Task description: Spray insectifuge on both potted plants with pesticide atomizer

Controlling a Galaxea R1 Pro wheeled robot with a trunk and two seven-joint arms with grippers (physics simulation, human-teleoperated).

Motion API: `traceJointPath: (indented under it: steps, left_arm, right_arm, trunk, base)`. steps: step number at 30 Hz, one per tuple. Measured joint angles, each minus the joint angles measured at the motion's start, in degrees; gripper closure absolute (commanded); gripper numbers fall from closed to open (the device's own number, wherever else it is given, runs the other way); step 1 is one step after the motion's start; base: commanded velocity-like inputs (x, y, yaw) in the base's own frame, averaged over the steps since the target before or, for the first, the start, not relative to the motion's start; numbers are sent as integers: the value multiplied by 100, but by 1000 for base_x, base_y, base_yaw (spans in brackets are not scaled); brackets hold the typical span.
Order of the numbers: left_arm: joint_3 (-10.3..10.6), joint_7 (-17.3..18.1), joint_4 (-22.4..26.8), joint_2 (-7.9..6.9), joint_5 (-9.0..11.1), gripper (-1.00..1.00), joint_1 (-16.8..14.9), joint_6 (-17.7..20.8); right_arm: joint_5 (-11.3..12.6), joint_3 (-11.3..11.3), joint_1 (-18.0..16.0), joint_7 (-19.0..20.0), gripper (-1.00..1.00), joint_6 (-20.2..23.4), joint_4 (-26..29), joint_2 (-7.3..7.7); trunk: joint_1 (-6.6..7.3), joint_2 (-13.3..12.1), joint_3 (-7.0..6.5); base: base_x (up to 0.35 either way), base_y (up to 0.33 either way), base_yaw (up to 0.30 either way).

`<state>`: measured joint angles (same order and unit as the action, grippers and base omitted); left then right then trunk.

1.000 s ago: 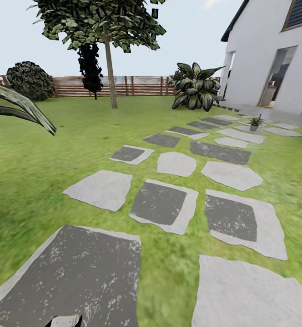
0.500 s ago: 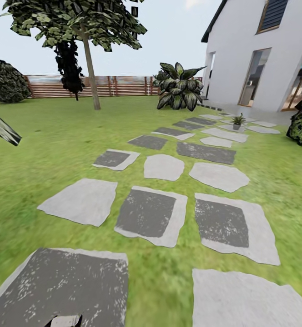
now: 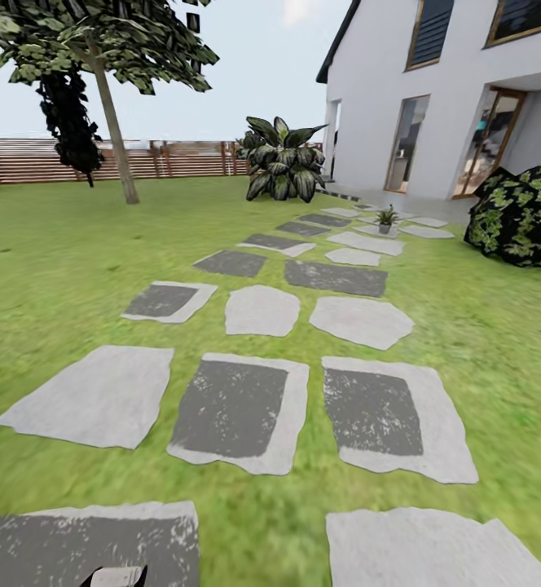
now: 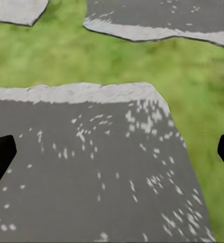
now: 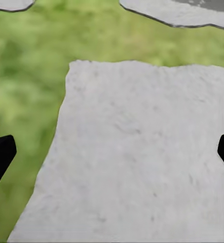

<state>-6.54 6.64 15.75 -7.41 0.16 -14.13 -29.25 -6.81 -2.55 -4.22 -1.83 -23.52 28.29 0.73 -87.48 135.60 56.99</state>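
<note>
left gripper: you're carrying it with the jaws spread wide, dark fingertips sitting at the two edges of the wrist view, nothing between them. It's hanging over a dark speckled stepping stone.
right gripper: same deal, you're holding it wide and empty, hanging over a pale grey slab with lawn beside it.
path ahead: you're looking down a run of stepping stones across the grass toward the white house.
potted plant: one small spiky rosette in a dark pot is sitting on a far stone near the house. Can't spot a second one.
pesticide atomizer: I'm not seeing it from here, so can't tell you where it is.
handling guess: a small slim bottle is probably going to be light and rigid but easy to tip, maybe slick. I'd be closing on the middle of the body, below the top, so the nozzle stays free.
other stuff: a big striped leafy plant and a wooden fence are sitting at the back, a tree to the left, a dark bush to the right.
</note>
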Motion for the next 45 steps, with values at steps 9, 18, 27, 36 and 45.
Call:
traceJointPath:
  steps: [9, 18, 27, 36, 45]
  left_arm:
    - [-1, -1, 3, -6, 0, -100, 1, 0]
    - [8, -1, 3, 0, 0, -100, 1, 0]
    - [8, 1, 2, 0, -18, -100, 2, 1]
    - [8, 1, 3, 0, -26, -100, 2, 1]
    - [8, 0, 3, 0, -14, -100, 2, 0]
  right_arm:
    - [-5, 1, 0, 0, -100, 1, -8, 0]
    - [-5, 5, -1, -2, -100, -6, -12, 15]
    - [-5, 8, -1, 0, -100, -3, -22, 17]
    - [-5, 1, -2, 0, -100, 3, -24, 17]
    - [-5, 1, -3, 0, -100, 0, -30, 17]
  trunk:
    - [0, 0, 0]
    - [0, 0, 0]
    - [0, 0, 0]
    - [0, 0, 0]
    - [0, 0, 0]
  base:
    - [338, 0, -122]
    - [338, 0, -3]
    - [339, 0, 0]
    - [339, 0, 0]
    - [338, 0, 0]
